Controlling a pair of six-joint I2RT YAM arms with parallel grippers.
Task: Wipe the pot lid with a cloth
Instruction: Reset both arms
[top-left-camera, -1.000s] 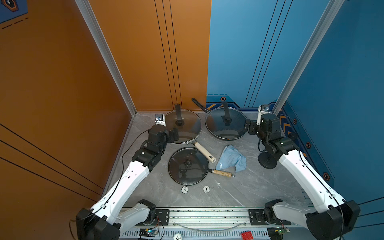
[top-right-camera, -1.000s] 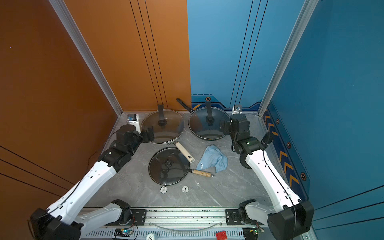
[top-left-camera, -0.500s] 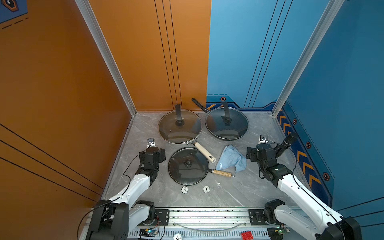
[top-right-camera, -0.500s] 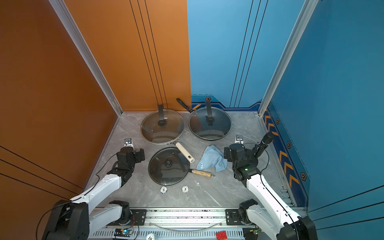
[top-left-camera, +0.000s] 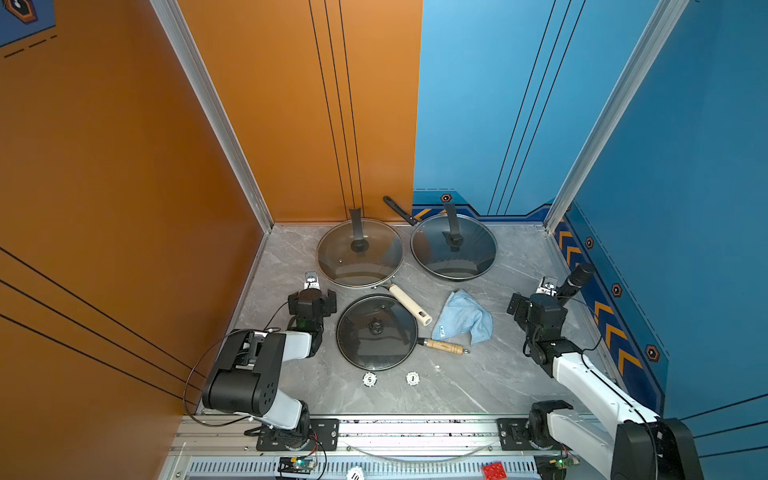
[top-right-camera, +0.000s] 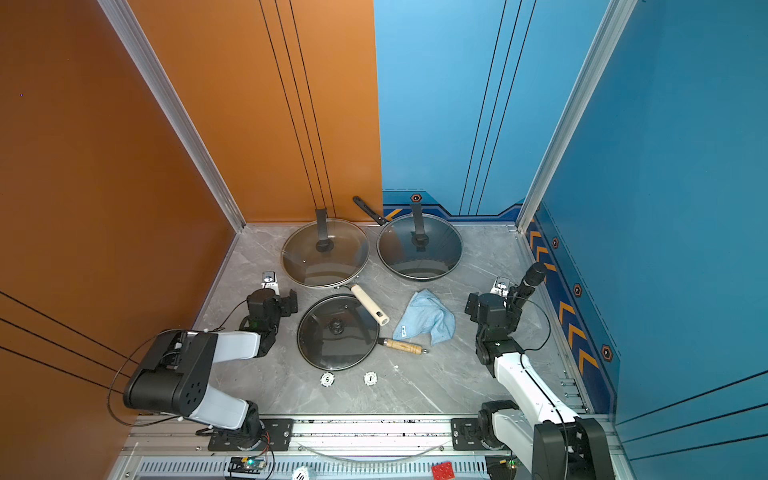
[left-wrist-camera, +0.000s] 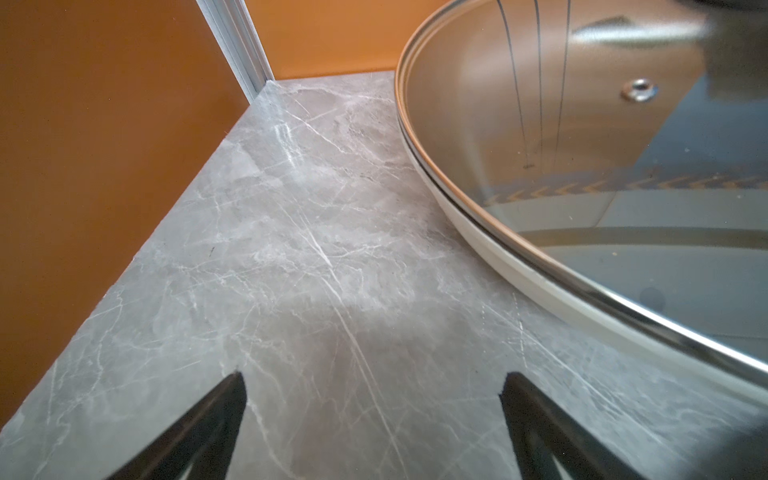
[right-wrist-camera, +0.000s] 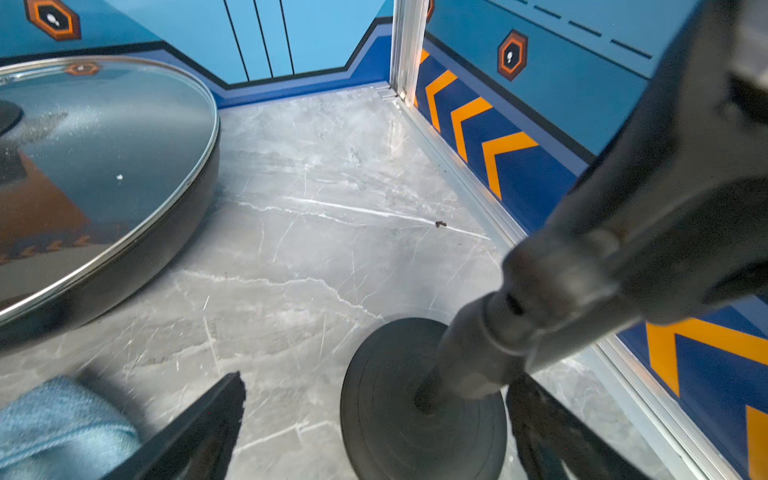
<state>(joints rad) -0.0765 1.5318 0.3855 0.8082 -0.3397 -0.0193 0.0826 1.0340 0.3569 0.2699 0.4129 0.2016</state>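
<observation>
**Cloth lies loose among three lidded pans, both grippers spread wide**

The light-blue cloth (top-left-camera: 464, 316) lies crumpled on the grey marble table (top-left-camera: 478, 386). Its white label (top-left-camera: 442, 331) is at the near edge, with print too small to read. Two round tokens near the front read "5" (top-left-camera: 369, 379) and "1" (top-left-camera: 412, 378). A third token (top-left-camera: 355, 473) by the rail shows "10", well to the left of a red brick (top-left-camera: 494, 471).

Three glass lids each sit on a pan. The small lid (top-left-camera: 376, 332) is just beside the cloth, on a pan with a wooden handle (top-left-camera: 444, 345). Farther back are the cream pan's lid (top-left-camera: 359, 252) and the dark pan's lid (top-left-camera: 454, 246). The cream handle (top-left-camera: 409, 303) runs between the small lid and the cloth.

The left gripper (left-wrist-camera: 374, 380) is low beside the cream pan's rim, fingers released and empty. The right gripper (right-wrist-camera: 376, 380) is also spread and holds nothing. A black stand (right-wrist-camera: 419, 399) rises directly ahead of it, and the cloth lies off to one side.
</observation>
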